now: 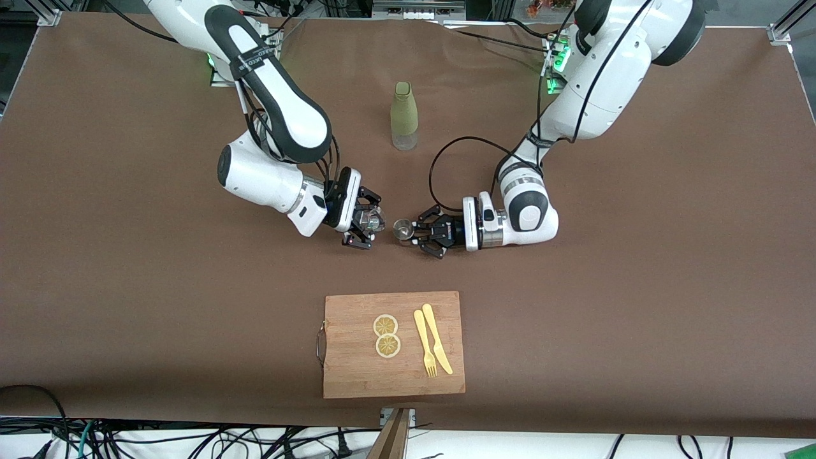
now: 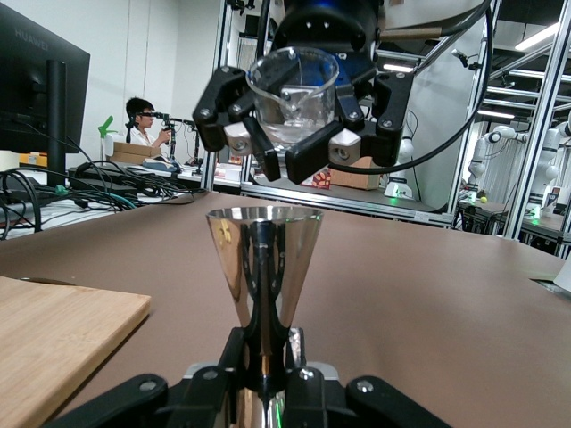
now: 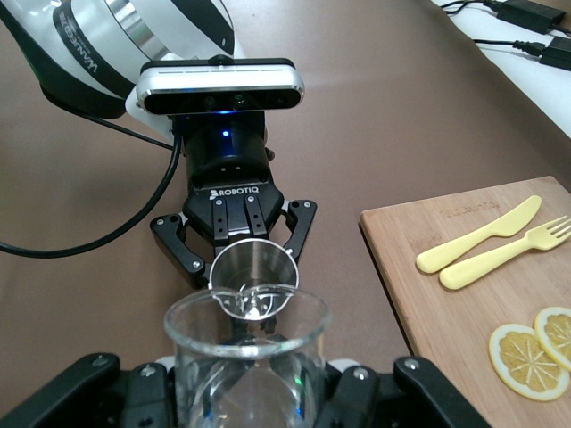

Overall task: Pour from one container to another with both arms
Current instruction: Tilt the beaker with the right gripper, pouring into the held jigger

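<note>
Two pincers: right pincer clamps one tumbler, left pincer clamps one jigger.

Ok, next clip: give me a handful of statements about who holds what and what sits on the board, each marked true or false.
1. The right gripper is shut on the glass tumbler. True.
2. The left gripper holds the green bottle. False: it is shut on the metal jigger; the bottle stands alone on the table, nearer the arms' bases.
3. The tumbler is tipped right over, mouth down, above the jigger. False: it is close beside the jigger, still roughly upright.
4. Two lemon slices lie on the cutting board. True.
5. A yellow knife and fork lie beside the slices on the board. True.
</note>
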